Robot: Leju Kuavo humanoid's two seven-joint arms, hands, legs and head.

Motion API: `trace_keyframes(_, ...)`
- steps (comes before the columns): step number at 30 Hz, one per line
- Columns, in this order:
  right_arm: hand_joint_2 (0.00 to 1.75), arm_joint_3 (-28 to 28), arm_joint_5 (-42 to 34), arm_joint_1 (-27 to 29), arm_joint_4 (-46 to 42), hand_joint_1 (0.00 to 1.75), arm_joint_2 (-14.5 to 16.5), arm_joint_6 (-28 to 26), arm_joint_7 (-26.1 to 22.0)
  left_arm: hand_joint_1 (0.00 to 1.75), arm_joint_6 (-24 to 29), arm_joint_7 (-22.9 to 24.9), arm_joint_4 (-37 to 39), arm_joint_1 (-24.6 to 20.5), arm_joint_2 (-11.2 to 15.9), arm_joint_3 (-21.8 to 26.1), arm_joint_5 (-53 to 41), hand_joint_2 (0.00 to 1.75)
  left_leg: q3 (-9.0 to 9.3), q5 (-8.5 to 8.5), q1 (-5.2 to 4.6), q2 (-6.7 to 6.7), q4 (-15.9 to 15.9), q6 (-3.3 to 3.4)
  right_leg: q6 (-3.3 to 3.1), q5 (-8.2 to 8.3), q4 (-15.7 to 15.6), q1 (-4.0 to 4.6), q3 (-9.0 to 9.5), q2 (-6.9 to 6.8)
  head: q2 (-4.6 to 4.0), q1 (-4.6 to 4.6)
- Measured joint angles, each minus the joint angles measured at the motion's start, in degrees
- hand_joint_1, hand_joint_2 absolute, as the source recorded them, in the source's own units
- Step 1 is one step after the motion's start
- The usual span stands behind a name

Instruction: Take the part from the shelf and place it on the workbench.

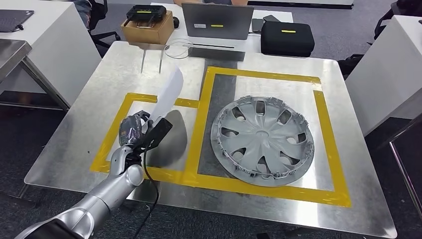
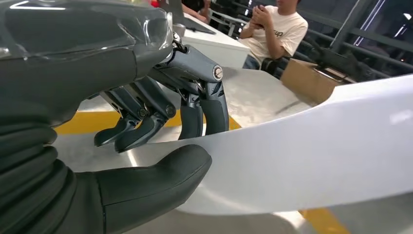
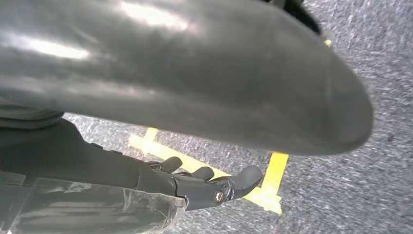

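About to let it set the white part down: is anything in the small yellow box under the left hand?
Nothing visible. The left hand holds the white part above the small taped box, whose metal surface looks bare. The hubcap lies apart, in the larger box.

I see a plain white part (image 1: 168, 93) in my left robot hand (image 1: 135, 130), whose fingers (image 2: 146, 122) are dark grey and thumb (image 2: 146, 185) charcoal; the arm (image 1: 107, 196) is silver. The tabletop (image 1: 99, 79) is brushed silver, marked with yellow tape (image 1: 278, 75) in two rectangles. The hubcap (image 1: 263, 140) is matte grey. Behind sit a tan box (image 1: 147, 30), a grey laptop (image 1: 217, 22) with a yellow sticker, and a black case (image 1: 287, 39) with a yellow label. My right robot hand (image 3: 209, 185) is dark grey over speckled grey floor (image 3: 370, 195) with yellow lines.
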Motion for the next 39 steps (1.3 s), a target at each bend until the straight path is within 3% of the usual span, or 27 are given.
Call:
trace_keyframes(2,0.00,0.00,0.02,0.01,0.01,0.00,-0.08,0.00,0.03,1.75,0.00,0.44,1.01,-0.09,0.12,0.79,-0.82,1.75,-0.03,-0.49,0.01,-0.13,0.60,-0.52,0.97,3.50,-8.25,-0.29,3.68,-0.20,0.00,0.02)
trace_keyframes(3,0.00,0.00,0.03,-0.02,0.01,0.00,-0.09,0.00,0.03,1.75,0.00,0.64,1.45,-0.17,0.20,1.17,-1.20,1.75,-0.13,-0.88,-0.09,-0.14,1.07,-0.87,0.95,4.81,-11.71,-0.34,5.38,-0.25,0.00,-0.01)
trace_keyframes(4,0.00,0.00,0.03,-0.04,0.01,0.00,-0.06,0.00,0.05,1.75,0.00,0.86,1.89,-0.25,0.28,1.52,-1.59,1.75,-0.24,-1.23,-0.21,-0.13,1.49,-1.20,0.65,5.54,-13.83,-0.32,6.48,-0.29,0.00,-0.05)
trace_keyframes(6,0.00,0.00,0.04,-0.05,0.01,0.00,0.01,0.00,0.10,1.75,-0.02,1.19,2.63,-0.32,0.46,2.06,-2.24,1.75,-0.34,-1.64,-0.29,-0.11,1.88,-1.59,-0.32,5.74,-14.35,-0.14,6.92,-0.21,0.00,-0.15)
trace_keyframes(8,0.00,0.00,0.04,-0.08,0.01,0.00,0.02,-0.02,0.13,0.87,-0.04,1.34,3.20,-0.32,0.70,2.51,-2.67,1.75,-0.55,-2.23,-0.03,-0.06,2.51,-2.00,-0.94,5.79,-14.38,-0.35,7.04,-0.17,0.00,-0.18)
trace_keyframes(10,0.00,0.00,0.06,-0.15,0.01,0.00,0.03,-0.05,0.14,0.00,-0.04,1.34,3.75,-0.31,0.90,2.92,-2.99,1.75,-2.45,-4.84,0.24,0.02,6.79,-2.68,-1.40,5.80,-14.45,-0.62,7.23,-0.15,0.00,-0.25)
trace_keyframes(12,0.00,0.00,0.10,-0.25,0.01,0.00,0.05,-0.12,0.16,0.00,-0.08,1.26,4.36,-0.07,0.94,3.23,-3.17,0.87,-6.34,-8.59,0.43,0.08,15.03,-3.22,-1.64,5.74,-14.44,-0.55,7.27,-0.17,0.00,-0.30)
trace_keyframes(13,0.00,0.00,0.11,-0.28,0.01,0.00,0.05,-0.15,0.19,0.00,-0.14,1.17,4.62,0.09,0.95,3.35,-3.21,0.44,-8.01,-9.61,0.51,0.09,18.36,-3.33,-1.70,5.72,-14.43,-0.50,7.29,-0.17,0.00,-0.30)
trace_keyframes(14,0.00,0.00,0.13,-0.30,0.01,0.00,0.04,-0.19,0.24,0.00,-0.27,1.09,4.84,0.24,0.96,3.48,-3.21,0.00,-8.75,-9.52,0.56,0.11,19.65,-3.31,-1.72,5.70,-14.42,-0.47,7.34,-0.15,0.00,-0.31)
trace_keyframes(15,0.00,0.00,0.14,-0.34,0.01,0.00,0.03,-0.20,0.29,0.00,-0.43,1.02,5.03,0.32,0.97,3.61,-3.25,0.00,-8.31,-8.31,0.59,0.12,18.49,-3.17,-1.74,5.68,-14.42,-0.43,7.42,-0.11,0.00,-0.30)
trace_keyframes(17,0.00,0.00,0.18,-0.49,0.00,0.00,0.05,-0.22,0.48,0.00,-0.73,0.91,5.28,0.24,0.98,3.76,-3.43,0.00,-4.57,-4.22,0.53,0.15,10.50,-2.46,-1.74,5.66,-14.44,-0.37,7.64,0.01,0.00,-0.31)
trace_keyframes(19,0.00,-0.01,0.25,-0.68,0.00,0.00,0.13,-0.24,0.66,0.00,-0.88,0.39,5.37,0.05,0.92,3.90,-3.59,0.00,-1.38,-2.05,0.20,0.25,3.89,-1.73,-1.58,5.61,-14.44,-0.04,7.61,0.08,0.00,-0.28)
trace_keyframes(24,0.00,-0.02,0.27,-0.73,-0.01,0.00,0.09,-0.30,0.86,0.00,-1.97,-3.03,4.85,0.12,0.26,4.55,-1.94,0.00,0.03,-1.30,-0.04,0.33,1.33,-0.54,-0.47,4.96,-13.41,0.11,6.85,-0.07,0.00,-0.21)
trace_keyframes(25,0.00,-0.02,0.23,-0.73,0.00,0.00,-0.01,-0.32,0.87,0.00,-2.62,-4.15,4.37,0.25,-0.10,4.74,-0.85,0.00,0.31,-1.00,0.05,0.33,0.91,-0.27,-0.55,3.84,-11.13,0.11,5.73,-0.11,0.00,-0.15)
trace_keyframes(27,0.00,-0.02,0.14,-0.65,0.01,0.00,-0.18,-0.38,0.87,0.00,-4.19,-6.62,2.72,1.10,-0.99,5.09,1.89,0.00,0.30,-0.83,0.00,0.27,0.75,0.03,-0.91,0.72,-3.48,0.04,2.03,-0.15,0.00,-0.06)
trace_keyframes(29,0.00,-0.02,0.07,-0.48,0.01,0.00,-0.27,-0.49,0.82,0.00,-5.91,-8.71,0.24,2.71,-1.85,5.21,5.02,0.00,0.28,-0.90,-0.14,0.21,0.80,0.09,-0.65,-0.79,1.97,0.01,-0.77,-0.15,0.00,-0.06)
trace_keyframes(30,0.00,-0.02,0.04,-0.40,0.01,0.00,-0.31,-0.55,0.75,0.00,-6.89,-9.67,-1.38,3.63,-2.18,5.21,6.95,0.00,0.28,-0.97,-0.17,0.18,0.87,0.06,-0.22,-0.24,1.44,-0.03,-0.62,-0.16,0.00,-0.05)
trace_keyframes(31,0.00,-0.02,-0.02,-0.33,0.01,0.00,-0.39,-0.60,0.64,0.00,-8.14,-10.76,-3.49,4.62,-2.50,5.18,9.52,0.00,0.29,-1.09,-0.17,0.14,1.01,-0.02,0.30,1.09,-1.46,-0.08,0.71,-0.19,0.00,-0.05)
trace_keyframes(33,0.00,-0.02,-0.25,-0.25,0.01,0.00,-0.57,-0.68,0.30,0.00,-10.74,-12.57,-9.26,6.85,-2.96,4.89,16.05,0.00,0.17,-1.59,-0.32,0.05,1.61,-0.43,0.87,4.06,-9.84,-0.10,4.93,-0.31,0.00,-0.04)
trace_keyframes(35,0.00,-0.02,-0.55,-0.10,0.03,0.00,-0.67,-0.72,-0.14,0.00,-12.46,-12.98,-16.27,9.17,-3.10,3.73,22.16,0.00,-0.05,-2.06,-0.55,0.01,2.19,-0.92,0.33,5.30,-14.01,0.02,7.13,-0.37,0.00,-0.12)
trace_keyframes(39,0.00,-0.04,-0.97,0.31,0.22,0.00,-0.70,-0.89,-0.97,0.00,-16.32,-14.37,-30.84,12.86,-1.89,-0.60,33.17,0.00,-0.67,-3.22,-0.27,0.02,3.50,-1.84,-0.92,5.49,-14.27,-0.15,7.28,-0.30,0.00,-0.22)
